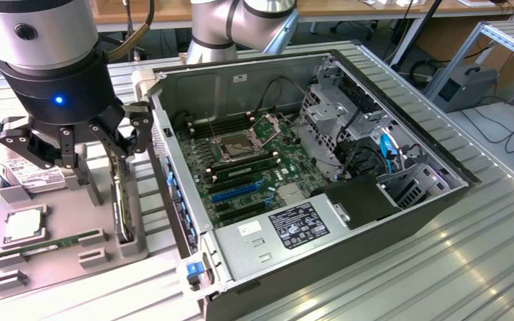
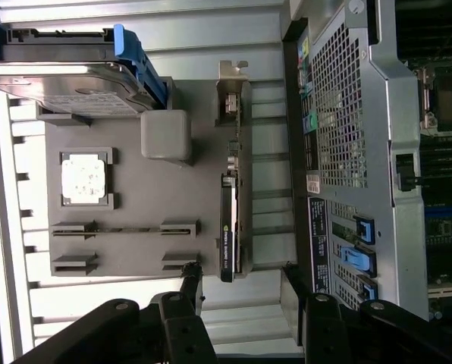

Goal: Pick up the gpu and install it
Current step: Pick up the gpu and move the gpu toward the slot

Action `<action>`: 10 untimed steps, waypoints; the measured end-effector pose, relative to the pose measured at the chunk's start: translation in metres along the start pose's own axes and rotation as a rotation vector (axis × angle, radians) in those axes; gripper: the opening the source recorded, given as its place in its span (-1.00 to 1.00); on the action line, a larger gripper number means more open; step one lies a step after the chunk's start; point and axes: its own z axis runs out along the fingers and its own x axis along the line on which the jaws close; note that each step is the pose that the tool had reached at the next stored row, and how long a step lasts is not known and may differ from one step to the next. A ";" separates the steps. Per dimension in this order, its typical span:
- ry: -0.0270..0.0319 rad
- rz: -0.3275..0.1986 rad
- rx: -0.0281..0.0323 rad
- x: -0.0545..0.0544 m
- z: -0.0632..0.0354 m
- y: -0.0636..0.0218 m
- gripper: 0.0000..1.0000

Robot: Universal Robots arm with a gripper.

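Ribbed aluminium bench (image 1: 471, 267) under everything, lab shelving and loose cables behind. At the exterior view's left, flat on the bench, a grey holder tray (image 1: 61, 271). At its far corner, a silver hard drive (image 1: 27, 175) with a white label. Nearer the camera, a square processor (image 1: 25, 224) seated in its own pocket, then a narrow green RAM stick (image 1: 50, 245) laid between small brackets.

Hanging above the tray, under a black wrist with a small blue light, the gripper (image 1: 107, 164): spread wide, clamped on nothing, touching nothing.

Next rightward, along the tray's edge closest to the computer, the gpu (image 1: 125, 210): standing on its long edge in a slot, black face, silver bracket at the end level with the hard drive, not yet lifted. Seen from the wrist view, lined up between the two dark fingers (image 2: 190, 282), nearer one than the other, apart from both.

Just beside the tray, an open computer case (image 1: 436, 200) lying on its side, open face up. Inside, a green motherboard (image 1: 257, 177) with a bare processor socket (image 1: 239, 142) and blue expansion slots (image 1: 235, 192). At the near end, a metal power supply (image 1: 297, 226) with a black label. Toward the exterior view's right, a perforated drive cage (image 1: 337, 110) and a blue cable (image 1: 387, 152). Behind the case, the silver arm (image 1: 239, 20) rising out of frame.
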 end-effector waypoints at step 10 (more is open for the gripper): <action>0.0001 0.000 0.0000 0.000 0.0024 -0.0001 0.08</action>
